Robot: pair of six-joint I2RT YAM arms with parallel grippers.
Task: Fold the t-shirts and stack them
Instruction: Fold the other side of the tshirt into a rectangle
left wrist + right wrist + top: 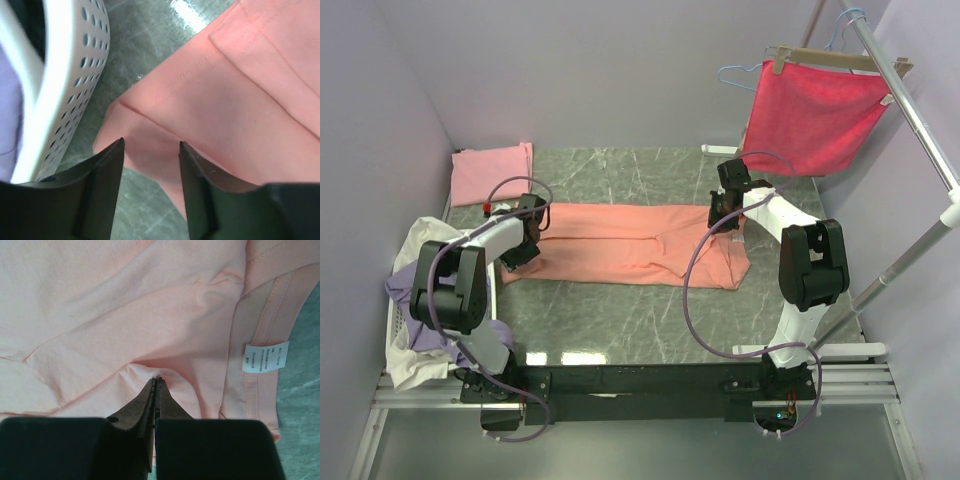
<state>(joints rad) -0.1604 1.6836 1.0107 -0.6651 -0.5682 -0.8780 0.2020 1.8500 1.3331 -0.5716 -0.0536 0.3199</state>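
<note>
Bench [620, 310]: grey-green, marble-patterned and glossy, with ceiling light reflected near the front edge.
Walls [570, 70]: plain pale lavender, closing the bench in at the back and on both sides.
Frame [840, 385]: metal bars along the near edge, to which both arm bases are bolted.
Rail [910, 110]: a white and metal pole set slanting along the right side.
Crimson cloth [815, 115]: hung from a wooden hanger at the far right corner, clear of the bench.
Salmon-orange shirt [630, 240]: spread flat across the middle of the bench, folded lengthwise into a long band, collar end to the right.
Label [262, 357]: a white tag sewn inside the collar, seen in the right wrist view.
Light pink shirt [492, 172]: laid folded at the far left corner, apart from the salmon-orange shirt.
Basket [75, 65]: white perforated plastic, set at the left edge of the bench.
Lavender shirt [402, 288]: heaped in the basket and spilling over its rim.
Cream shirt [425, 235]: heaped in the same basket, beside the lavender shirt.
Left fingers [520, 256]: spread apart over the near left corner of the salmon-orange shirt, nothing gripped.
Right fingers [156, 387]: pressed together on a pinched ridge of salmon-orange fabric just beside the collar.
</note>
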